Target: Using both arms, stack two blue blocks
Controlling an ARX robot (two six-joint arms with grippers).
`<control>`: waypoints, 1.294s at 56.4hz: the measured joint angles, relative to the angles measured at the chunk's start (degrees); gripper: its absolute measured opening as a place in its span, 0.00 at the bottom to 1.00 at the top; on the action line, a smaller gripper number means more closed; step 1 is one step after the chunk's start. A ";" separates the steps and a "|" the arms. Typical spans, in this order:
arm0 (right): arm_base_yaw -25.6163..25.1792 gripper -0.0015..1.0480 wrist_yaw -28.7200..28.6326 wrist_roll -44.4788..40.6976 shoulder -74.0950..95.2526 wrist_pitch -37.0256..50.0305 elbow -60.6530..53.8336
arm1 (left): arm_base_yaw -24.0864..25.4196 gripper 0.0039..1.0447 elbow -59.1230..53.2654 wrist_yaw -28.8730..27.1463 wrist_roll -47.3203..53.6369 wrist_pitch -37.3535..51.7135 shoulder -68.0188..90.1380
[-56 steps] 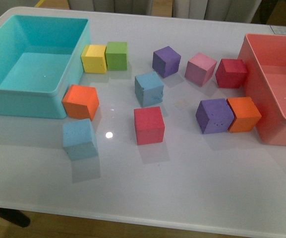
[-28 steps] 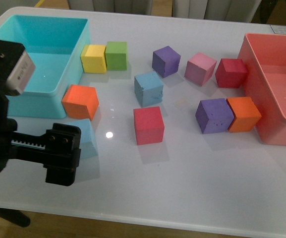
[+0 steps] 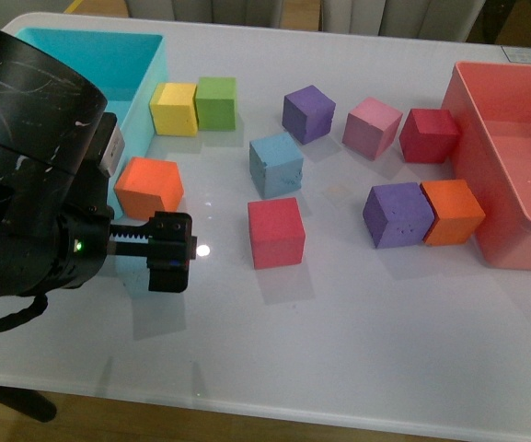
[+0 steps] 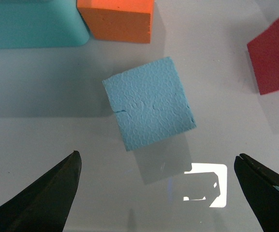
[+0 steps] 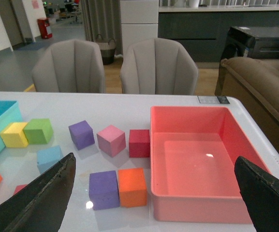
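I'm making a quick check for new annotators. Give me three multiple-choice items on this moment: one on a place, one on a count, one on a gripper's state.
1. The blue block near the left gripper lies:
A in the turquoise bin
B on the table, touching nothing
C on a red cube

2. How many purple cubes are on the table?
A one
B two
C four

3. The left gripper is:
A open and empty
B shut on an orange cube
C shut on the blue block

Answers:
1 B: the left wrist view shows bare table all round it.
2 B: the front view shows two.
3 A: its fingers stand wide apart, short of the block.
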 joint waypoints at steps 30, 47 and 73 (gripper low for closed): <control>0.00 0.91 0.00 0.00 0.00 0.00 0.00 | 0.79 0.92 8.28 1.33 -4.76 -2.25 9.18; 0.00 0.91 0.00 0.00 0.00 0.00 0.00 | 0.74 0.92 11.67 1.33 -5.09 -2.97 13.84; 0.00 0.91 0.00 0.00 0.00 0.00 0.00 | 0.77 0.88 15.28 -0.11 -7.06 -8.33 16.59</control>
